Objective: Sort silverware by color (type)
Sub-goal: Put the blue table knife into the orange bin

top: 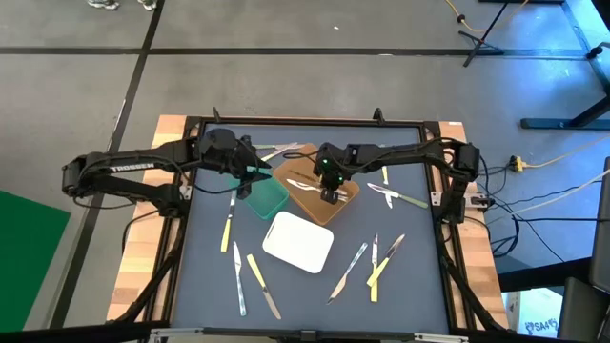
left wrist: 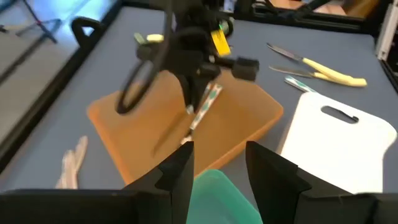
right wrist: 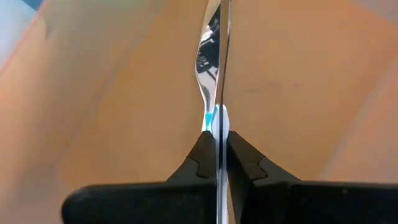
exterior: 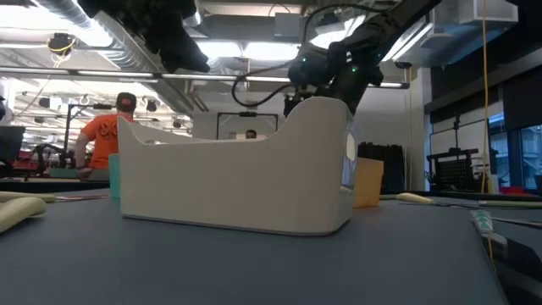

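Note:
My right gripper (top: 329, 188) hangs over the brown tray (top: 335, 208), shut on a thin piece of silverware (left wrist: 202, 112) with a silvery-blue handle and a metal end. Another piece (top: 303, 181) lies flat on that tray. My left gripper (left wrist: 221, 168) is open and touches nothing. It hovers above the green tray (top: 267, 198), at the brown tray's left. More silverware lies flat on the table mat, with yellow handles at the near left (top: 227, 233) and mixed pieces at the near right (top: 376, 259). My right gripper pinches the piece's blue handle (right wrist: 215, 122) between its two fingers. The fingers slant down from above, and the piece runs on along them, edge-on to the wrist view. Its metal end (left wrist: 188, 134) points down at the brown tray; whether it touches the tray I cannot tell.
A white tray (top: 297, 241) lies near the table's middle, in front of the other two. Two knives (top: 393, 195) lie at the right and pale pieces (top: 278, 152) at the far side. A raised black frame (top: 181, 238) runs round the mat. People stand in the room beyond.

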Robot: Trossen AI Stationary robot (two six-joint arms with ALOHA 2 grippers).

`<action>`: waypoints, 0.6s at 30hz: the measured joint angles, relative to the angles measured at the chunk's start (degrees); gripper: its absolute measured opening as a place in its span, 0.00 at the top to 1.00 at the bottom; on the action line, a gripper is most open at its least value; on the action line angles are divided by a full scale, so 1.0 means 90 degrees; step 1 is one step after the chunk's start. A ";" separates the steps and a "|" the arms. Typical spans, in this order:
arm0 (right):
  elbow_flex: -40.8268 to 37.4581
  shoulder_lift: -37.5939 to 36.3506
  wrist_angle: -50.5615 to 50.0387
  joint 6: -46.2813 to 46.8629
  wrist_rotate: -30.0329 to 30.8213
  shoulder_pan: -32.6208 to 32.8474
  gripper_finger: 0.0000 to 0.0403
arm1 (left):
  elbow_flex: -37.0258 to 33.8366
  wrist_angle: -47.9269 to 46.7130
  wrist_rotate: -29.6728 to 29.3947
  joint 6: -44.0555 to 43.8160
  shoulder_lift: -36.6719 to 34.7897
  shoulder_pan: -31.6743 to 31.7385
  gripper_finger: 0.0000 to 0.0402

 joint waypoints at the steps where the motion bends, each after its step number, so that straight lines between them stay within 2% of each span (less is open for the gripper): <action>1: 0.0000 0.0058 0.0050 -0.0002 0.0005 0.0001 1.00 | 0.0000 0.0010 -0.0023 -0.0002 -0.0040 0.0000 0.65; 18: -0.0004 0.0467 0.0379 -0.0010 0.0026 0.0001 1.00 | 0.0000 -0.0016 -0.0133 0.0153 -0.0058 0.0000 0.65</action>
